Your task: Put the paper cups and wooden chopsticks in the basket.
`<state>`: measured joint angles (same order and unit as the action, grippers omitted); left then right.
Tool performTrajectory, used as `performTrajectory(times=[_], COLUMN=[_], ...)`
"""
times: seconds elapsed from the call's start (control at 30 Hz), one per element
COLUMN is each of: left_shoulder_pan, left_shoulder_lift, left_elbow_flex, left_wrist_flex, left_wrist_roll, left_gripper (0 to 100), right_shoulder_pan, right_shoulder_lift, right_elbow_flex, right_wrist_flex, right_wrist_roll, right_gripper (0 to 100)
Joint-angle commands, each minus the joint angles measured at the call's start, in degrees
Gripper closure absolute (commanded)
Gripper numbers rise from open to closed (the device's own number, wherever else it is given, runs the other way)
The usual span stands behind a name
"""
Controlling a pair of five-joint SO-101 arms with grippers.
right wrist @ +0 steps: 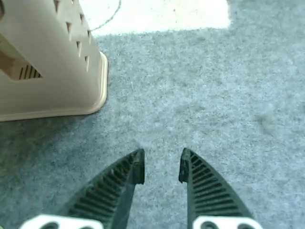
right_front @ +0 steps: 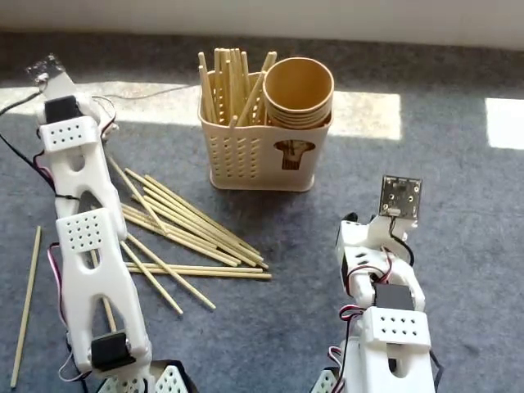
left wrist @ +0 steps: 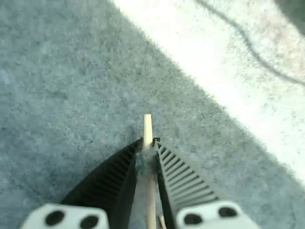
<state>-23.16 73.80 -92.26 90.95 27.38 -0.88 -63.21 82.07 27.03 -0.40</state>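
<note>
A lone chopstick [right_front: 26,303] lies on the carpet [right_front: 458,205], far to the left of the basket [right_front: 262,155] and beyond my left arm [right_front: 86,237]. My left gripper [left wrist: 148,143] is also well left of the basket. It is pinched tight on one stick [left wrist: 147,125], whose blunt tip pokes out just past the fingertips above the carpet, at the edge of a sunlit patch [left wrist: 248,76].

Between that arm and the basket, nearer my side, a loose pile [right_front: 188,233] of chopsticks fans across the carpet, and a few run under the arm. In the basket, a bundle [right_front: 233,82] of chopsticks stands upright in the left part and stacked cups [right_front: 299,90] sit in the right part.

My right arm [right_front: 385,270] is near the basket's right front. My right gripper [right wrist: 161,164] hangs over carpet with its jaws parted by a modest gap and grips nothing. The basket's corner [right wrist: 47,62] stands close ahead of the gripper, apart from it.
</note>
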Motion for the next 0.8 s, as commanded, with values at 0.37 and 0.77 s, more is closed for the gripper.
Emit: performTrajectory(times=[0.37,0.77], left_shoulder_pan=[5.8,13.0], left_shoulder_lift=[-25.8,-42.2], left_elbow_flex=[-3.0,-3.0], left_wrist_flex=[1.6,-1.4], left_wrist_roll=[-0.4,-0.5], left_gripper=[99,99], right_shoulder_pan=[-0.5,-0.5], right_shoulder_lift=[-0.9,-0.9], right_elbow_flex=[-0.2,-0.2], right_wrist_flex=[-1.4,-1.4], right_wrist_roll=[0.1,2.5], right_gripper=[86.5,86.5])
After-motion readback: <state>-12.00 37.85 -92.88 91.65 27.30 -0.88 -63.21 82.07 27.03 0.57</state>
